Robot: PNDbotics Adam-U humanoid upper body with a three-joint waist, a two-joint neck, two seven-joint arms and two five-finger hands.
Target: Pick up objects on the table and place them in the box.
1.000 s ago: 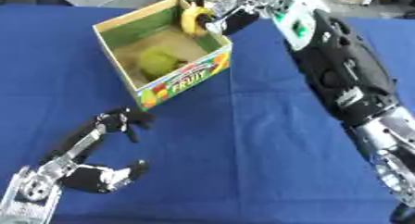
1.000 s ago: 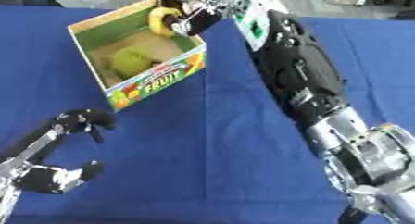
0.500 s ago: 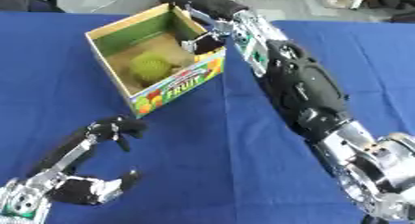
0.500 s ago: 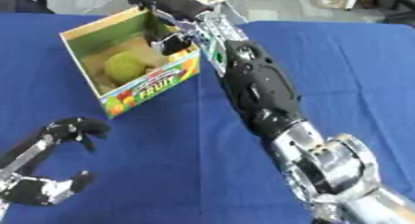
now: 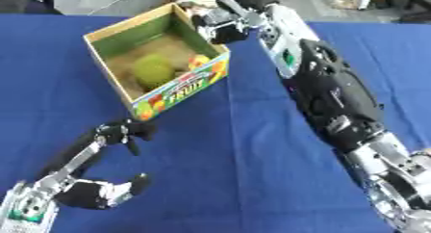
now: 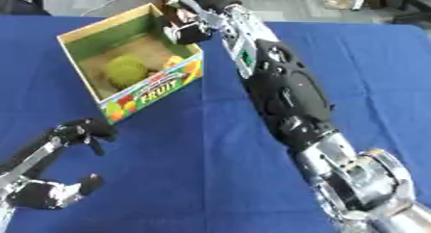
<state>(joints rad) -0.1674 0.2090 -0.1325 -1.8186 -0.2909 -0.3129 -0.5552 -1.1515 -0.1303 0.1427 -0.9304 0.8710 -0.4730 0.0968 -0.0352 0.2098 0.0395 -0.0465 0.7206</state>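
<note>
right robot hand (image 5: 221, 26) hovers at the far right corner of the box (image 5: 181, 90), fingers curled, apparently empty; a green fruit (image 5: 155, 71) lies inside, down-left. left robot hand (image 5: 94, 188) hovers open above the blue table (image 5: 235, 169).

One box (image 5: 181, 90), one green fruit (image 5: 154, 71), two hands (image 5: 88, 193) (image 5: 221, 29).

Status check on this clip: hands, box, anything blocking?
Right hand at the box's far corner, fingers unclear. Left hand idle, open, lower left. Box holds a green round fruit. Nothing blocking.
</note>
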